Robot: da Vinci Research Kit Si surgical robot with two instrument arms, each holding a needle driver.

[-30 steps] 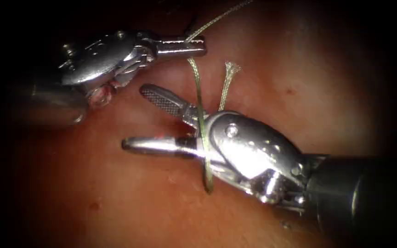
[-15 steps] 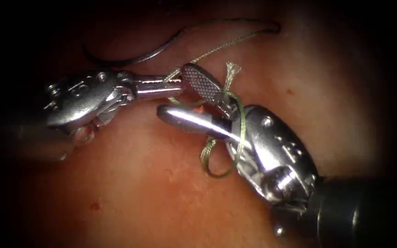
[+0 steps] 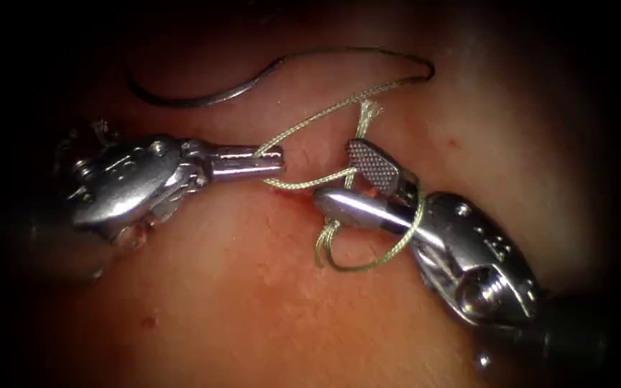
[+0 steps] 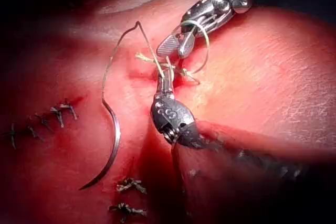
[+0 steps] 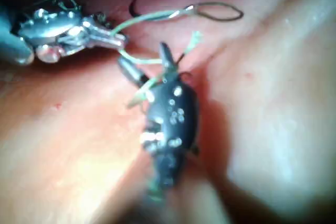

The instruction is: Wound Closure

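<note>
Steel needle (image 3: 203, 92) lies loose on the tissue (image 3: 238, 302), far side of the two tools and held by neither (not in the flesh at all). The left tool (image 3: 271, 159) is clamped on the thread (image 3: 325, 111) near the stitch. The right tool (image 3: 350, 179) has its jaws spread — nothing gripped — with a loop of thread wound round its neck. Against the earlier views, that loop has gone from a straight strand across the jaws to a full wrap, and the right tool has swung up toward the frayed short end (image 3: 366, 115). This looks like knot-tying: a throw formed, the tail not yet caught.
</note>
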